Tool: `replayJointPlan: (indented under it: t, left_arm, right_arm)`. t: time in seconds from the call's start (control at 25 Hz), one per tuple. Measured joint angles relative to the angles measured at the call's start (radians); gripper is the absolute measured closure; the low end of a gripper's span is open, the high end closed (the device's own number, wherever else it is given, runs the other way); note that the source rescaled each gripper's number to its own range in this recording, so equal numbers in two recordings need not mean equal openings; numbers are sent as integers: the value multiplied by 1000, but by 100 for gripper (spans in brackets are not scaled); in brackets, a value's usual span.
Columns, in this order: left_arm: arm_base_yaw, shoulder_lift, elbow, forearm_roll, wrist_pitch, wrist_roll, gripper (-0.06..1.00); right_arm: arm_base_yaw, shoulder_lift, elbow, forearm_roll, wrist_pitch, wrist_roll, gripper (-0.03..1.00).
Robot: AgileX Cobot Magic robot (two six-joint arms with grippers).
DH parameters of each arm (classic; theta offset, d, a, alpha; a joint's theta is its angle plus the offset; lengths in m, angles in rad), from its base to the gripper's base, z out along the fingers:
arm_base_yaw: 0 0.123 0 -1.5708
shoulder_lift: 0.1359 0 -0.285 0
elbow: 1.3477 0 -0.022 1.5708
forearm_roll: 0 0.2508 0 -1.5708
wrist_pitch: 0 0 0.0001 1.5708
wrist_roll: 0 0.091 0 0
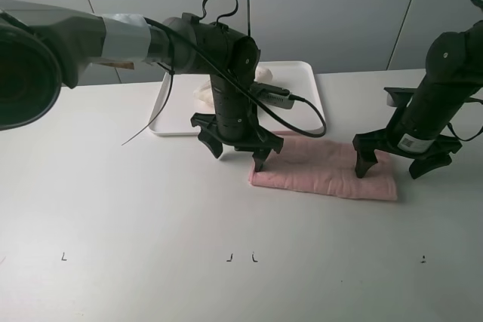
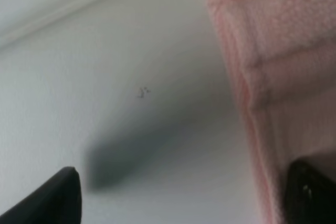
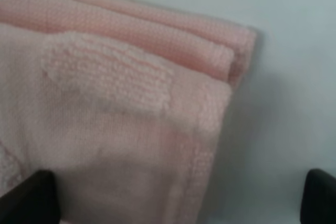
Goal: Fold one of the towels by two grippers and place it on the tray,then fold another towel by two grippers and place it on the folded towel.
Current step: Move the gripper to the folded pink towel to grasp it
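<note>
Bearings are read on the high view, with 12 pointing away from the camera.

Nearest: bare table (image 1: 113, 216) with a few small pen marks (image 1: 63, 256) toward its 6 o'clock edge.

Mid-table: the pink towel (image 1: 324, 175) lay flat, right of centre, already doubled into a narrow strip. The right wrist view showed its layers stacked at the end. Its long axis ran 9 to 3.

The left gripper (image 1: 238, 158) stood at the strip's 9 o'clock end, jaws spread wide and holding nothing. One finger was over the towel's corner, the other over bare table farther toward 9. The bulk of the towel lay toward 3 from it.

The right gripper (image 1: 389, 174) stood at the 3 o'clock end, also spread wide and empty. It straddled the end edge, with one finger over cloth and one just past it toward 3. I could not tell whether the tips touched the cloth.

Each arm had its own end, so neither was the nearer overall.

Far: the white tray (image 1: 311, 81) sat toward 12 of the towel's left half, near it. A pale cloth (image 1: 201, 96) lay on the tray, mostly hidden behind the left arm. It was probably the first towel.

Judgement: the next move depends on that 9–3 axis. Both ends need pinching before the strip can be folded or carried toward 12. The left gripper sat partly off its end and would likely need to shift toward 3.
</note>
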Motion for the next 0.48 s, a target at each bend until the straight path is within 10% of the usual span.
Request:
replayJointPlan:
  t: [0.2, 0.48]
  left_arm:
    - [0, 0, 0, 0, 0, 4, -4]
    - [0, 0, 0, 0, 0, 6, -4]
  right_arm:
    - [0, 10, -6, 0, 4, 0, 8]
    - [0, 18, -11, 52, 4, -11, 68]
